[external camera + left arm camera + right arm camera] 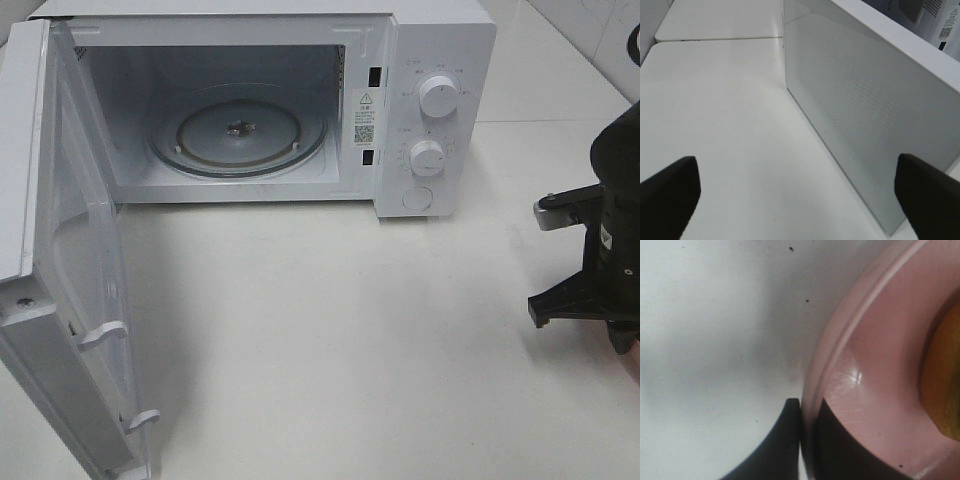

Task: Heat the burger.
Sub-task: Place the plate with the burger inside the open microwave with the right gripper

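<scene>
The microwave (445,30) is sitting at the back of the white table (350,330) with its door (70,250) hanging wide open to the left, so the glass turntable (240,130) is lying bare inside the cavity. Two round knobs, the upper knob (438,95) and the lower knob (426,157), are facing out from the panel on the right of the opening. The right arm (615,230) is standing at the right edge of the table, well apart from the microwave. Its own camera is showing the right gripper (807,415) pinching the raised rim of the pink plate (860,295): one dark finger (775,450) is pressing on the outside of the rim and the other is lying inside it on the plate's face, the two drawn together on that edge. The burger (945,380) is sitting on this plate, with only a sliver of its golden-brown bun showing at the side of that view. Whether the plate is resting on the table or hanging just above it, I cannot tell. The left gripper (800,195) is hovering over the table just beside the outer face of the open door, its black fingers (670,190) spread wide and gripping nothing.
</scene>
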`<state>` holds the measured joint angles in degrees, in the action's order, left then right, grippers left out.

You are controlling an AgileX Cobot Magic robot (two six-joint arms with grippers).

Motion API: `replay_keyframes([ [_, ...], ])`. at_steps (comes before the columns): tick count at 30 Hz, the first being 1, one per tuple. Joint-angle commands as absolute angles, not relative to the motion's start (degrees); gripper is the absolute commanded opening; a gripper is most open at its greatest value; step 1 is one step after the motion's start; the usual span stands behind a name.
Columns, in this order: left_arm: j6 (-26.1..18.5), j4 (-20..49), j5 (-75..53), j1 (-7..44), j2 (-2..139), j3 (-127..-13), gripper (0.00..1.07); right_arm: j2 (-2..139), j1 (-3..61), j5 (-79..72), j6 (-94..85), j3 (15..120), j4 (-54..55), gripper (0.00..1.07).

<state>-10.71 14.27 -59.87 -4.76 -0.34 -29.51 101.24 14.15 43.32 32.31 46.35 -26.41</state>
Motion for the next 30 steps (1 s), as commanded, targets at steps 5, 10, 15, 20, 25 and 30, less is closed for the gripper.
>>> replay_keyframes([
  [5,-10.37,14.27,-59.53,-4.47,-1.49,-29.45,0.98,100.84,17.36,47.73,36.78,46.29,-33.46,0.00],
  [10,-10.37,14.27,-59.53,-4.47,-1.49,-29.45,0.98,100.84,18.91,49.96,37.47,46.29,-35.07,0.00],
  [15,-10.37,14.27,-59.53,-4.47,-1.49,-29.45,0.98,100.84,20.23,51.74,37.64,46.29,-35.18,0.00],
  [20,-10.37,14.27,-59.53,-4.47,-1.49,-29.45,0.98,100.50,22.29,53.46,37.59,46.29,-35.12,0.00],
  [25,-10.37,14.27,-59.53,-4.47,-1.49,-29.45,0.98,99.12,24.81,53.51,37.41,44.18,-34.95,0.00],
  [30,-10.37,14.27,-59.53,-4.47,-1.49,-29.45,0.98,95.17,29.16,54.03,38.16,41.14,-34.72,0.00],
])
